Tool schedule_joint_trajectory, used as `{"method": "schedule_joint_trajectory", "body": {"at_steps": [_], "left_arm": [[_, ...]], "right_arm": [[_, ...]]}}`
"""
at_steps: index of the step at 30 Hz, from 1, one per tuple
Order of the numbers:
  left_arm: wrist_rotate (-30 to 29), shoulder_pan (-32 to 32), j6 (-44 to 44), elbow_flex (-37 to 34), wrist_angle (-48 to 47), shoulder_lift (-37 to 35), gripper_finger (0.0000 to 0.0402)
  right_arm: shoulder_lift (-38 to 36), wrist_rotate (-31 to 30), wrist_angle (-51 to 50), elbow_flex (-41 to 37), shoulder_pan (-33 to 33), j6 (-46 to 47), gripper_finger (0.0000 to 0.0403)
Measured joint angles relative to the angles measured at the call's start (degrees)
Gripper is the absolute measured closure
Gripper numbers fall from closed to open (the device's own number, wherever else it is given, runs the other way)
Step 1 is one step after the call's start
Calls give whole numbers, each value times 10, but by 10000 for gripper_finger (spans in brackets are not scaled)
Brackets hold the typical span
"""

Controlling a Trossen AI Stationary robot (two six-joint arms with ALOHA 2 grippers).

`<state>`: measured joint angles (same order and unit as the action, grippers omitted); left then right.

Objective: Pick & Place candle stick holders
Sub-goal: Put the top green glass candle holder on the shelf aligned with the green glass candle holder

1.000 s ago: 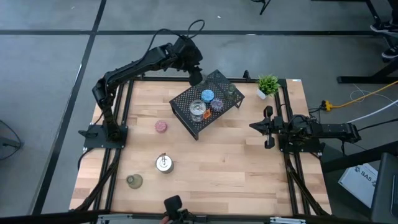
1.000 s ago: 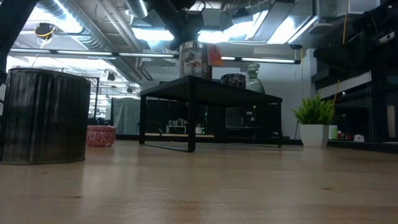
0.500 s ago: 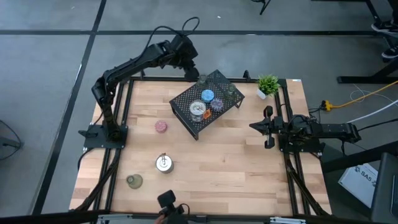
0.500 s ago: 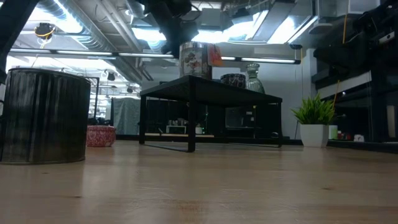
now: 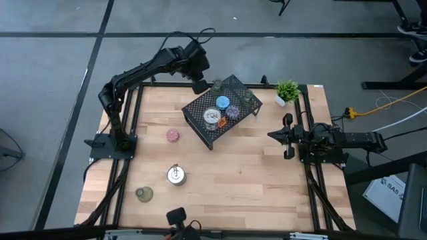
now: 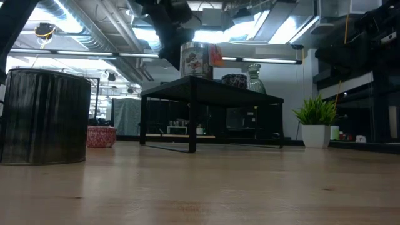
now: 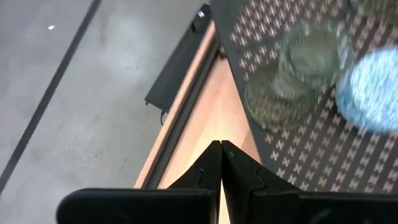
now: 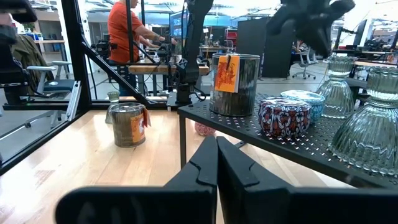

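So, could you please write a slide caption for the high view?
Left claw, shut and empty, beside the black rack holding five candle holders; three more on the table.

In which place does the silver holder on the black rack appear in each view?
High: silver holder on the rack, centre-left of the picture.
Low: on the rack top, upper middle.
Left wrist: not in it.
Right wrist: centre, with an orange tag.
Shared landmark: the rack.
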<state>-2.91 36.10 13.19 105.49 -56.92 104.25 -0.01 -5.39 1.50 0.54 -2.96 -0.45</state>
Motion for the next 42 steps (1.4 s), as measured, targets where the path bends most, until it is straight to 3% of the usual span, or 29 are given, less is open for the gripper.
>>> {"method": "schedule_joint_trajectory", "body": {"at_steps": [9,19,32,42], "left_arm": [[12,-4,112,-72,13,1,400],[96,5,244,-76,69,2,400],[153,2,259,-76,123,2,400],[159,-1,251,-77,149,2,400]], "right_arm": [[0,0,0,0,0,0,402],[0,0,0,0,0,0,402],[0,0,0,0,0,0,402],[0,0,0,0,0,0,402]]}}
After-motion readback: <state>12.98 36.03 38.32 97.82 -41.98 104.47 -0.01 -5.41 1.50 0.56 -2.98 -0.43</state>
